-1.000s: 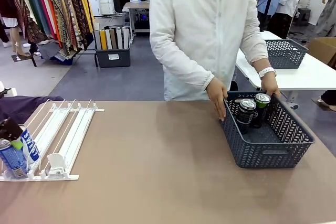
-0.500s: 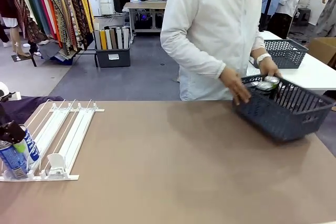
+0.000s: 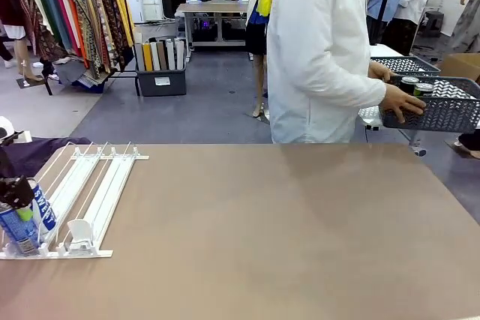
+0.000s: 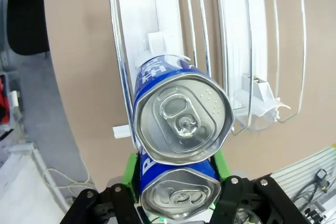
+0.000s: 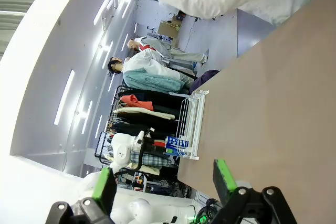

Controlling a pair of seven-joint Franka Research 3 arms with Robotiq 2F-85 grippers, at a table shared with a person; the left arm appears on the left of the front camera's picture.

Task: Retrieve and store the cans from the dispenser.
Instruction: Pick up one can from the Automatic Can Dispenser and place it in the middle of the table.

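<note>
Tabletop dispenser (image 4: 163,3): blue can (image 4: 176,195) pinched between left fingers (image 4: 130,169)

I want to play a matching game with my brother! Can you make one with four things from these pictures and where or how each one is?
Things:
1. basket
2. dispenser
3. left gripper
4. right gripper

Where or how:
A. open, holding nothing
B. pads on both sides of a blue can
C. held by a person, off the table
D. flat on the table's left side

Pairs: 1-C, 2-D, 3-B, 4-A
</note>
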